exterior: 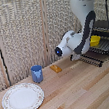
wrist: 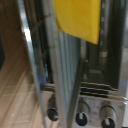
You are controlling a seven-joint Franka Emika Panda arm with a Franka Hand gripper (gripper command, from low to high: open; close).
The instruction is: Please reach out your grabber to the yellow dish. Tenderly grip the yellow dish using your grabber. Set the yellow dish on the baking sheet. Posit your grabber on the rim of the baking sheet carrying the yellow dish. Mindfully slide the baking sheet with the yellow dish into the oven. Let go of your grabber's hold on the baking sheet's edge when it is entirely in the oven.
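- So, exterior view first: the big white arm [exterior: 81,5] comes down from the top and bends toward the oven [exterior: 104,38], which sits at the exterior view's right edge on the wooden table [exterior: 72,93].
- The oven door looks dropped open, and the baking sheet [exterior: 103,46] sticks out of the front as a dark slatted rack.
- The yellow dish [exterior: 95,41] sits on that rack, just past the arm's dark wrist section.
- The grabber itself is hidden behind the arm's body here, so I can't tell if it's clenched or released.
- Over on the exterior view's left there's a white patterned plate [exterior: 22,98] near the wall, a blue cup [exterior: 37,73] just behind it, and a small orange block [exterior: 56,68] between the cup and the oven, all apart from each other.
- Wrist view next, pretty blurry: the yellow dish [wrist: 77,19] fills the top middle as a flat yellow patch.
- It rests on the baking sheet [wrist: 67,65], whose grey slats run the length of the picture.
- The oven's knobs [wrist: 81,118] line up along the silver front panel.
- No fingertips are clearly visible, so the grip state stays unknown.
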